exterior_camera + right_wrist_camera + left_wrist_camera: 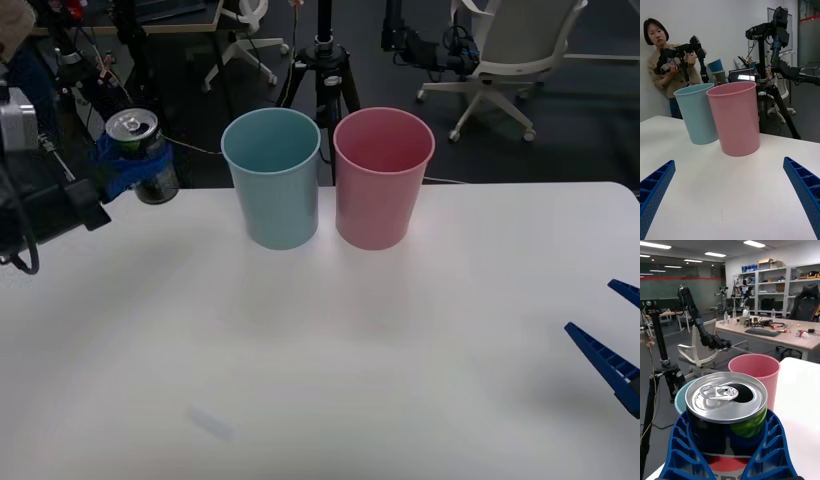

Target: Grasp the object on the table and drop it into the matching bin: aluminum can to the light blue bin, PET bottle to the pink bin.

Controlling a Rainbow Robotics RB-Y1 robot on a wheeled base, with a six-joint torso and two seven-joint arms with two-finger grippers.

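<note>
The aluminum can [140,150] was held upright between the blue ribbed jaws of the left gripper [130,165], which were closed around its dark side, with the silver pull-tab top left showing above them. The can was raised clear of the white counter [320,380], above the counter's far left part. In the left wrist view, the can [727,408] sat between the jaws with its opened top facing up, and the rim of the light blue bin [680,399] was seen just behind it, with the pink bin [757,377] beyond and a little to the side.

Seen from the front, the light blue bin [272,180] stood on the counter to the right of the held can, apart from it, and the pink bin [382,180] stood just beside the blue one on its far side from the jaws.

The right gripper [622,340] was kept well above the counter's right side, its jaws spread wide apart with nothing between them. In the right wrist view, the pink bin [735,118] and the light blue bin [696,114] were seen ahead of the opened jaws, well apart from them.
</note>
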